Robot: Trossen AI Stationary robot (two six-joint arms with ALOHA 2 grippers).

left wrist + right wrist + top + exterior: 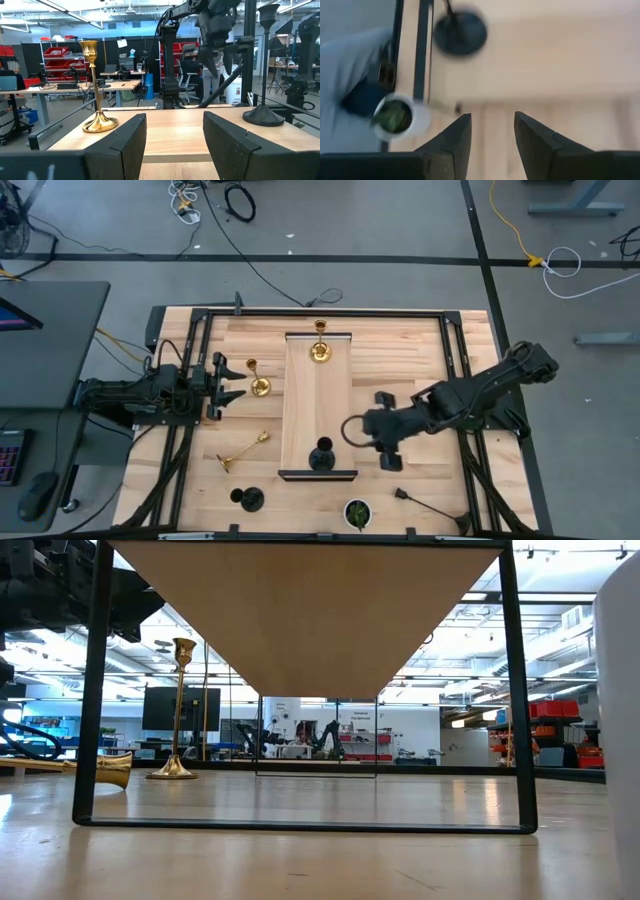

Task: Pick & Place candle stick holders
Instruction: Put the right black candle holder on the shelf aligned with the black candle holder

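A gold holder (320,351) stands at the far end of the raised wooden board (318,405) and a black holder (321,455) at its near end; both show in the left wrist view (97,85) (263,65). On the table left of the board, a gold holder (259,385) stands and another (241,450) lies on its side. A black holder (250,500) stands near the front edge; another (422,502) lies at the front right. My left gripper (226,385) is open and empty beside the standing gold holder. My right gripper (388,430) is open and empty, pointing down, right of the board.
A white pot with a green plant (357,513) stands at the front edge and shows in the right wrist view (395,116). The board stands on black end frames (100,690). A black rail frame (455,380) runs around the table.
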